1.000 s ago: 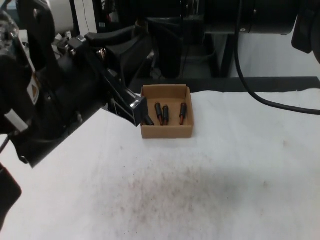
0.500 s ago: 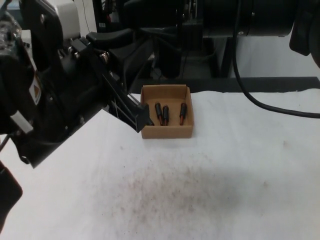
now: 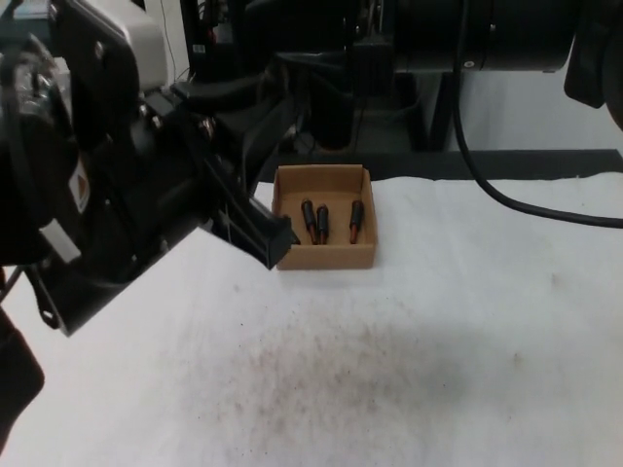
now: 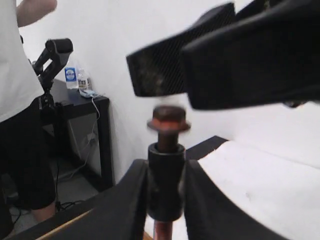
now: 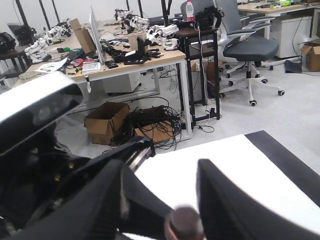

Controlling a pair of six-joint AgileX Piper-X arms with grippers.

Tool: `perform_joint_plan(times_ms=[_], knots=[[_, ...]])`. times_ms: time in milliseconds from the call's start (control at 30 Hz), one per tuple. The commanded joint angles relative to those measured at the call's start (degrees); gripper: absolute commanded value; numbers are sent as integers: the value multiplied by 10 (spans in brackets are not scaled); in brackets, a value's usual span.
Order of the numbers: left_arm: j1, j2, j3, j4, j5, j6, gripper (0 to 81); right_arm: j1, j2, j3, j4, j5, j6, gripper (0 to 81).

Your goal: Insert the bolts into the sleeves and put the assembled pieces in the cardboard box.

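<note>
My left gripper (image 4: 166, 186) is shut on a black sleeve (image 4: 166, 172) held upright, with a rusty flanged bolt (image 4: 168, 121) standing in its top. Just above the bolt head hang the right gripper's carbon fingers (image 4: 160, 75), not touching it. In the right wrist view my right gripper (image 5: 162, 175) stands open, and a round dark head (image 5: 184, 223) shows low between its fingers. The cardboard box (image 3: 326, 257) sits at the back of the white bench with four assembled pieces (image 3: 321, 222) inside. An arm's black gripper (image 3: 273, 235) ends at the box's near left corner.
The white bench cover (image 3: 409, 350) has a brownish stain in the middle. A thick black cable (image 3: 506, 199) runs across the back right. Large arm housings (image 3: 88, 195) crowd the left side of the high view. Behind the bench are desks, chairs and boxes.
The big arm on the left has turned slightly and its white housing has shifted right. A bright metal part near the box's left corner is now hidden. The box has not moved.
</note>
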Motion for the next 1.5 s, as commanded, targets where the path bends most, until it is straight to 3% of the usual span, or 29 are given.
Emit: perform_joint_plan(times_ms=[0, 300, 367, 433, 467, 600, 733, 967, 1167, 1300, 1467], knots=[[0, -1, -6, 18, -8, 2, 3, 1, -8, -3, -3, -5, 0, 436], [0, -1, -6, 24, -27, 20, 3, 1, -8, -3, -3, 31, 0, 429], [1, -1, -6, 25, -61, 20, 3, 0, -8, -3, -3, 42, 0, 321], [9, -1, -13, 22, -103, 40, 3, -2, -8, -3, -3, 42, 0, 82], [16, -1, -19, 20, -126, 56, 3, -5, -8, -3, -3, 41, 0, 12], [48, -1, -50, 21, -175, 100, 3, -18, -8, -3, 6, 44, 5, 4], [72, 5, -83, 25, -172, 84, 3, -42, -8, -3, 81, 45, 5, 4], [98, 107, -205, 208, -3, -49, 3, -93, -8, -3, 291, 54, 5, 4], [106, 310, -376, 375, 124, -118, 3, -128, -8, -3, 359, 74, 5, 4], [109, 458, -524, 491, 170, -131, 3, -144, -8, -3, 374, 74, 5, 4], [110, 625, -705, 617, 173, -131, 3, -162, -8, -3, 384, 74, 5, 4]])
